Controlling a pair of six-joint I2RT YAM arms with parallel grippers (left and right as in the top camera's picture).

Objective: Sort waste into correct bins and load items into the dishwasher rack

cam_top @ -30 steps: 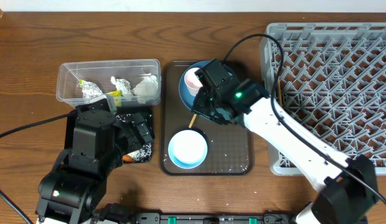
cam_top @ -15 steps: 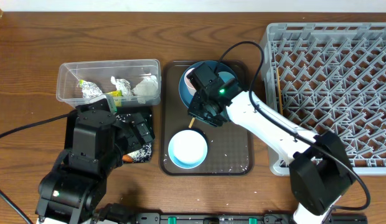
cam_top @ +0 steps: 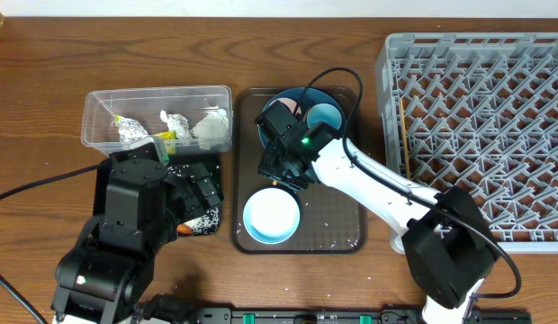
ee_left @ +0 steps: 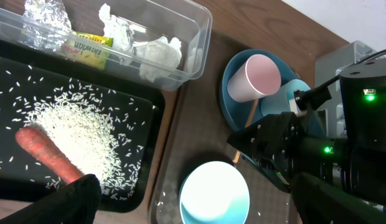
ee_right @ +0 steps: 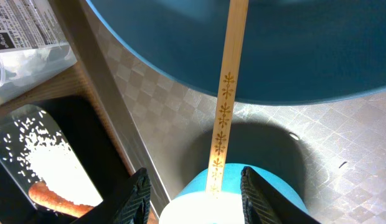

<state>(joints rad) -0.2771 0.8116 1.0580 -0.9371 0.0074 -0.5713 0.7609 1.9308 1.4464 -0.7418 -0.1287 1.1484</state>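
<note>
Eyes on the chopstick [ee_right: 225, 93], a thin flat wooden stick with a small printed flower pattern down its lower half. It lies in the middle of the right wrist view, its upper part across the glossy blue plate [ee_right: 305, 50] and its lower tip ending at the rim of the pale bowl [ee_right: 274, 190]; whether it actually rests on that rim I cannot tell. By my reckoning it is feather-light, stiff and smooth, so it will likely roll or swing if pinched near an end. The best hold looks like the bare stretch between plate edge and bowl, with the jaws across its narrow width. The right pincer [ee_right: 196, 199] is partly open with a finger on either side of the stick, and it has hold of nothing. Further out, a pink cup [ee_left: 258, 78] lies tipped on the plate beside a light blue cup [cam_top: 324, 117], all of it on the brown tray [ee_right: 342, 143] with its fine checkered texture. At the left of the overhead view the left pincer [cam_top: 193, 191] gapes, empty, above the black tray [ee_left: 160, 140], with its scattered rice [ee_left: 81, 127] and a carrot [ee_left: 47, 152]. The grey pegged dishwasher rack [cam_top: 477, 108] stands on the surface [cam_top: 45, 54] at the far right.
</note>
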